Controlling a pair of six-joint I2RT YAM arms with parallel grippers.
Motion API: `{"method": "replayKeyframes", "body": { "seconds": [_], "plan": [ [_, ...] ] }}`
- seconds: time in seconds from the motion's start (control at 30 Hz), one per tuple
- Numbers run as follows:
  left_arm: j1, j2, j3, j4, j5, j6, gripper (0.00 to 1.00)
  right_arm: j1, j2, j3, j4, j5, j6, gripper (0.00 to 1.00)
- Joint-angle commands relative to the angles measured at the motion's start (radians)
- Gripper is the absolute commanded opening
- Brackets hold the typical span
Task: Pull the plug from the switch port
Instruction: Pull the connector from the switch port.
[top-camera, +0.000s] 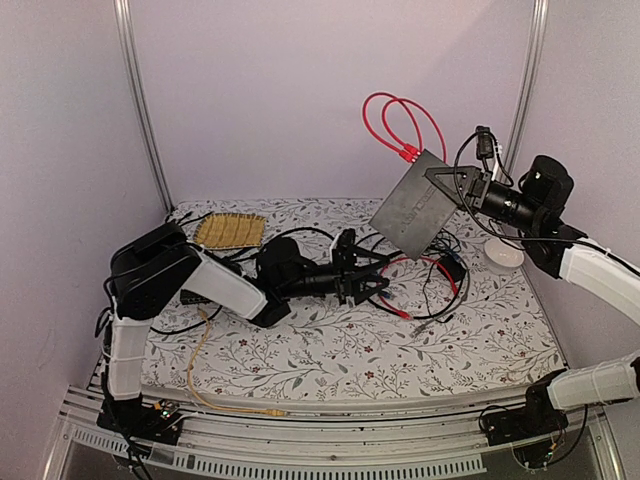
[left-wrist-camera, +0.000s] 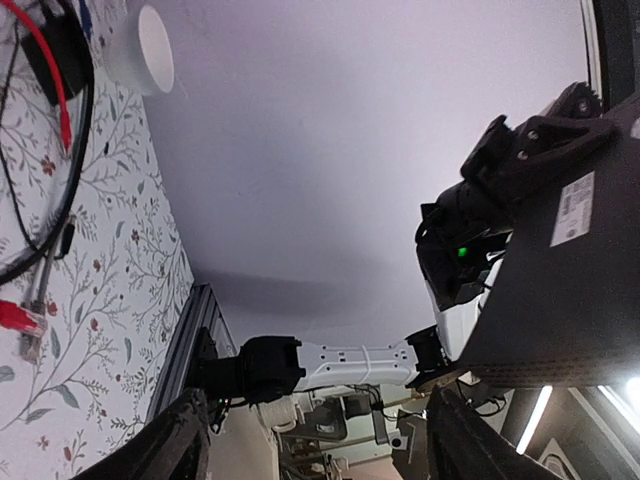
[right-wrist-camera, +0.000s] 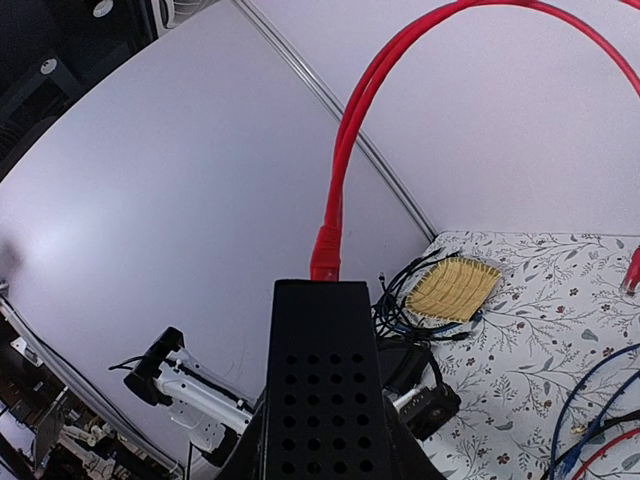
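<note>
Legible text, brands, numbers, signs: we find only the brand name MERCURY, in the top view.

Item 1. White sticker on the broad face of the black switch box, left wrist view. It carries rows of fine dark print, perhaps a code block. The print is too small and blurred for us to read a single character.

Item 2. Upper face of the same box, top view. We note a faint pale mark that is lettering; it reads MERCURY.

Item 3. Right wrist view. We see only a grid of round holes on the box, with no writing.
</note>
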Motion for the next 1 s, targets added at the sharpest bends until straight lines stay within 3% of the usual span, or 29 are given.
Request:
{"method": "replayKeyframes", "body": {
  "seconds": [0.0,0.37,0.97],
  "plan": [
    [0.085,-0.096,-0.063,0.024,-0.082,0.162,0.74,-0.004,0.009,0.05,0.078,-0.021,0.005,0.01],
    [0.177,-0.137,-0.051,0.1,-0.14,0.392,0.73,0.044,0.079,0.043,0.119,-0.012,0.031,0.01],
    [0.218,-0.074,0.04,0.342,-0.106,0.393,0.63,0.102,0.205,0.003,0.319,-0.041,0.137,0.01]
  ]
}}
